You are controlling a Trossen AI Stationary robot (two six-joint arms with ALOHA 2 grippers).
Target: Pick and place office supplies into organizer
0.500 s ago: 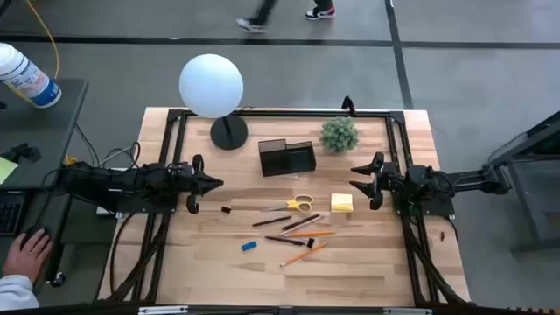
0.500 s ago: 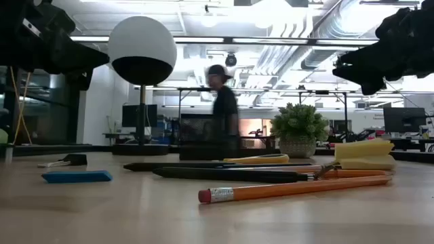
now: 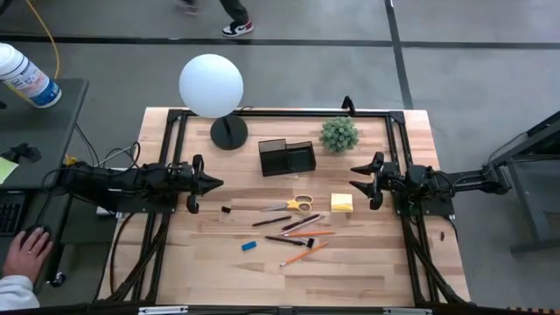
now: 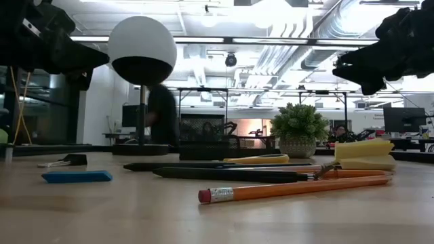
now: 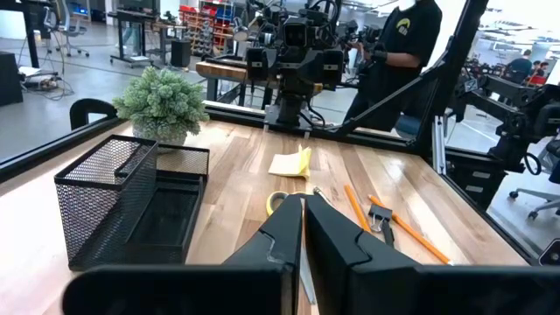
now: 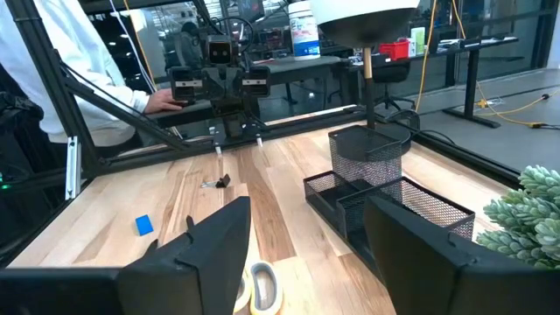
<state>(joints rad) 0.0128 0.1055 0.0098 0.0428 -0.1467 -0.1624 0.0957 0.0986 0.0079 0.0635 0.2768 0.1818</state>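
Our right gripper (image 3: pixel 357 176) hovers with jaws spread near the sticky-note pad (image 3: pixel 341 202); our left gripper (image 3: pixel 215 183) waits, jaws pressed together. The scissors (image 3: pixel 296 204) and pencils (image 3: pixel 302 242) lie crowded below the mesh organizer (image 3: pixel 286 157), so we risk nudging neighbours.

organizer (image 3: pixel 286 157) sits between lamp (image 3: pixel 213 86) and plant (image 3: pixel 339 134), with scissors (image 3: pixel 296 205) and, seemingly, pencils (image 3: pixel 297 238) in front.
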